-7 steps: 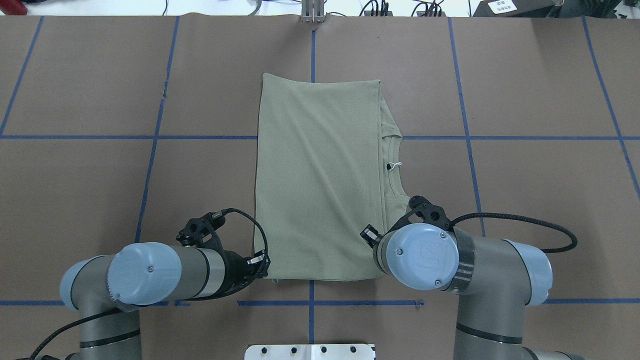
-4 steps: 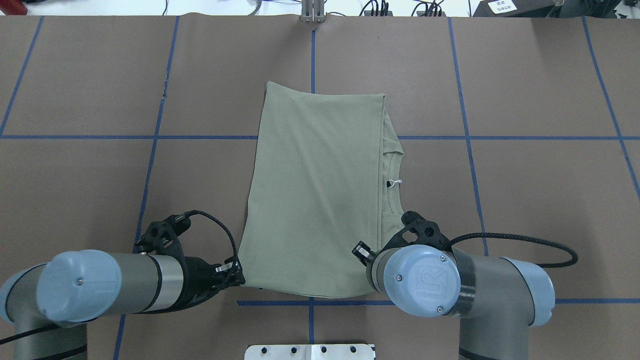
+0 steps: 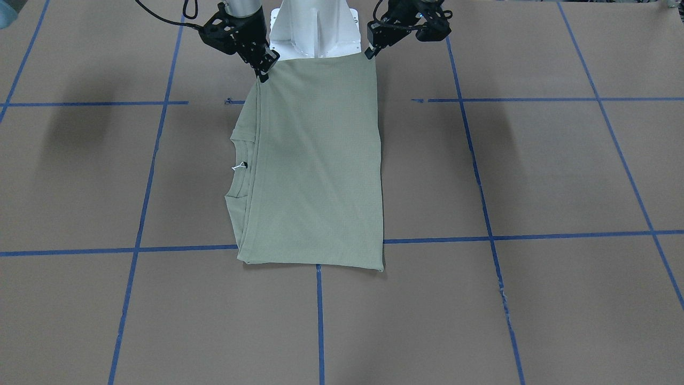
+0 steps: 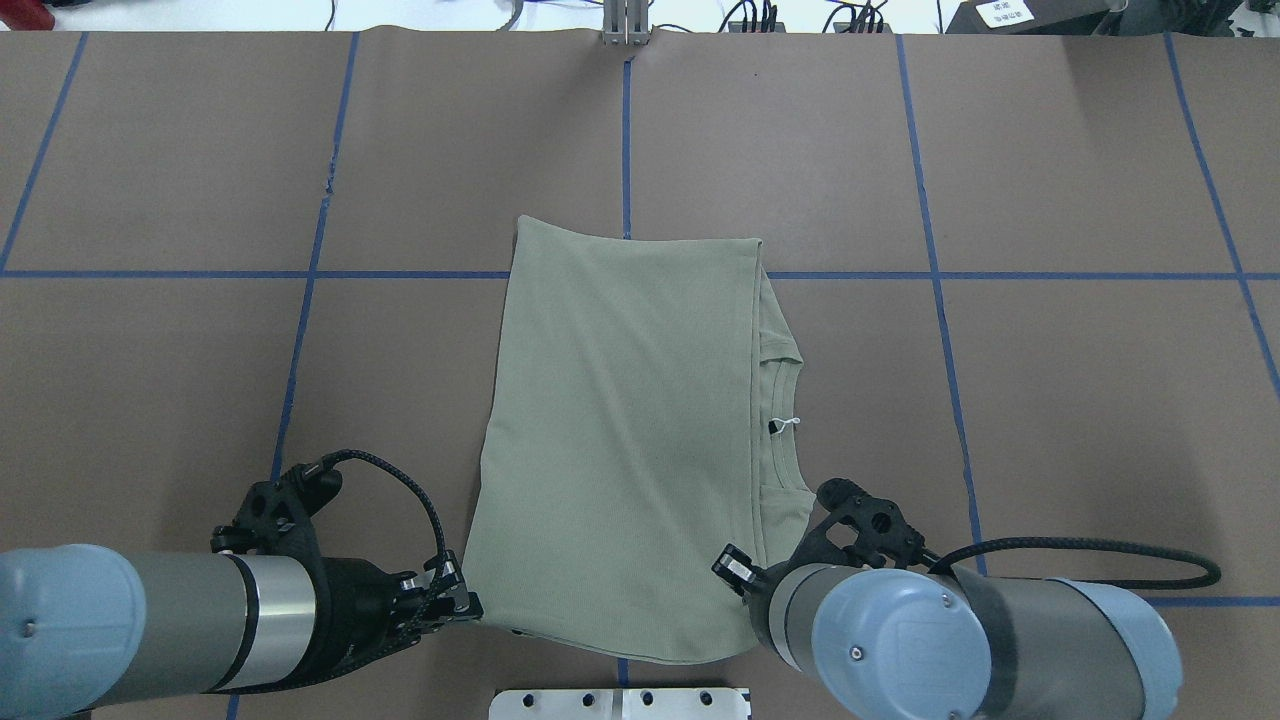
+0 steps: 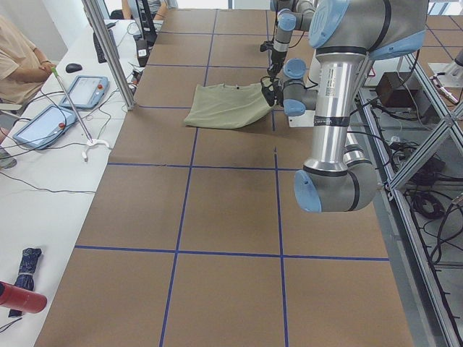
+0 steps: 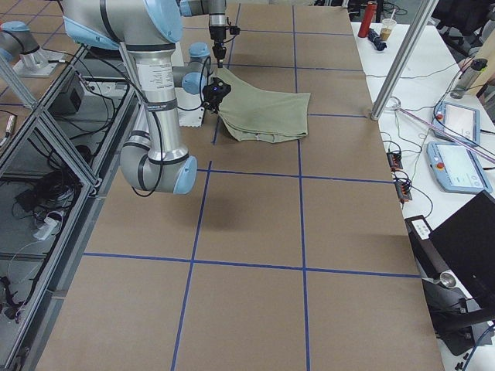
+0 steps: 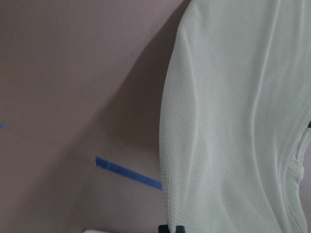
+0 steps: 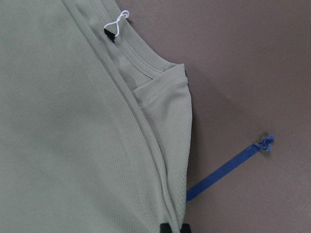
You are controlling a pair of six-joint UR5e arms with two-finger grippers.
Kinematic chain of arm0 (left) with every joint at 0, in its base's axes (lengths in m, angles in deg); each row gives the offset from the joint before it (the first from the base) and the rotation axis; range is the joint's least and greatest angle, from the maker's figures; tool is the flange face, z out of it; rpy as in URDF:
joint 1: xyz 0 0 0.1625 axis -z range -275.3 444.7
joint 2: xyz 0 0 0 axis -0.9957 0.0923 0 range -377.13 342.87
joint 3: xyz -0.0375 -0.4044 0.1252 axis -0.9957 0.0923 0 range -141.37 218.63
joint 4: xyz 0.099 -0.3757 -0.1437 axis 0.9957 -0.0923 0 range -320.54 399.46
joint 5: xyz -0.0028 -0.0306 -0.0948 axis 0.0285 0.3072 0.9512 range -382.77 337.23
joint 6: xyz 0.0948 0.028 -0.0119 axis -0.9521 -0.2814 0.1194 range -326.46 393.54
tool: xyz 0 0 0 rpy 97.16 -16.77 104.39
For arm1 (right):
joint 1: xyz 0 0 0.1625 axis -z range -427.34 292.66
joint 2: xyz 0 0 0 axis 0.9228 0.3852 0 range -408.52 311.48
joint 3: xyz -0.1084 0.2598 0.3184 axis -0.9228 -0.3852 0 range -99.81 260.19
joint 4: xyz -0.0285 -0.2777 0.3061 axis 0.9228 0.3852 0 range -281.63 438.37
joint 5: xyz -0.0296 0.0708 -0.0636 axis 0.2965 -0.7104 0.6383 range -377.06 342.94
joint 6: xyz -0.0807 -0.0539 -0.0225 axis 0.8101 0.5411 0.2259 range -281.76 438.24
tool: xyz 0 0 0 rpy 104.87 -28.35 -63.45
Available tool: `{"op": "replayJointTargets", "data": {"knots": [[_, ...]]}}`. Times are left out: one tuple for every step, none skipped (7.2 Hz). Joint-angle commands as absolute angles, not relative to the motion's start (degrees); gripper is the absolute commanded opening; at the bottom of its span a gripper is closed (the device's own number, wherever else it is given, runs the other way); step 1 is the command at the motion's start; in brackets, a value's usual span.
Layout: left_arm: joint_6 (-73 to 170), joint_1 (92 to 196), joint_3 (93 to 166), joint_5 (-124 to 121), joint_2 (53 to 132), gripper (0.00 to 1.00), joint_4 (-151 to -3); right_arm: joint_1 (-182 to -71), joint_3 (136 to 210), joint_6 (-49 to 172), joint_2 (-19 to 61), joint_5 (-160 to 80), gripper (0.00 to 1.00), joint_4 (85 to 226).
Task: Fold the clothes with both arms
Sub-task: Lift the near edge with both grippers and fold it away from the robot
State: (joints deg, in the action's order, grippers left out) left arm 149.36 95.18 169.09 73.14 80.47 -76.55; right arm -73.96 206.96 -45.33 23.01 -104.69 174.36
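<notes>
The sage-green shirt (image 4: 630, 440) lies folded lengthwise on the brown table, with its ribbed collar (image 4: 786, 400) and black, white-stringed label (image 8: 118, 22) along its right edge. My left gripper (image 4: 468, 604) is shut on the shirt's near left corner. My right gripper (image 3: 263, 75) is shut on the near right corner; in the overhead view its wrist hides the fingers. Both held corners are raised a little, at the white base pedestal (image 3: 312, 32). The left gripper also shows in the front-facing view (image 3: 368, 53). The far half of the shirt lies flat.
Blue tape lines (image 4: 625, 130) divide the brown table cover into squares. A metal post (image 4: 625, 25) stands at the far edge. An operators' bench with tablets (image 6: 456, 147) runs along the far side, and a person (image 5: 18, 61) sits there.
Both arms have drawn back towards the robot's base, dragging the shirt with them. Its far edge has slid nearer. Both grippers have kept their hold.
</notes>
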Motion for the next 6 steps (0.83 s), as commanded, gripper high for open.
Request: {"op": "replayJointTargets", "data": {"knots": [[146.94,98.65,172.14,73.47,84.35,0.0,-70.34,-76.9,210.88,-45.24,24.08,-104.69,0.0,174.43],[140.91,104.07,171.09,73.82,88.73,0.0,-68.05,-80.06,210.36,-44.63,23.55,-104.95,0.0,174.35],[135.89,108.82,168.21,74.0,91.99,0.0,-65.42,-84.09,208.0,-42.8,22.68,-105.21,0.0,174.0],[131.49,112.87,163.65,74.17,94.11,0.0,-65.65,-87.79,202.24,-38.08,16.75,-105.91,0.0,174.34],[128.84,116.22,158.21,74.17,96.22,0.0,-66.7,-92.35,196.78,-36.56,13.65,-108.97,0.0,173.82],[126.81,118.69,153.37,74.17,98.59,0.0,-68.02,-96.48,192.64,-31.67,11.79,-112.13,0.0,173.64]]}}
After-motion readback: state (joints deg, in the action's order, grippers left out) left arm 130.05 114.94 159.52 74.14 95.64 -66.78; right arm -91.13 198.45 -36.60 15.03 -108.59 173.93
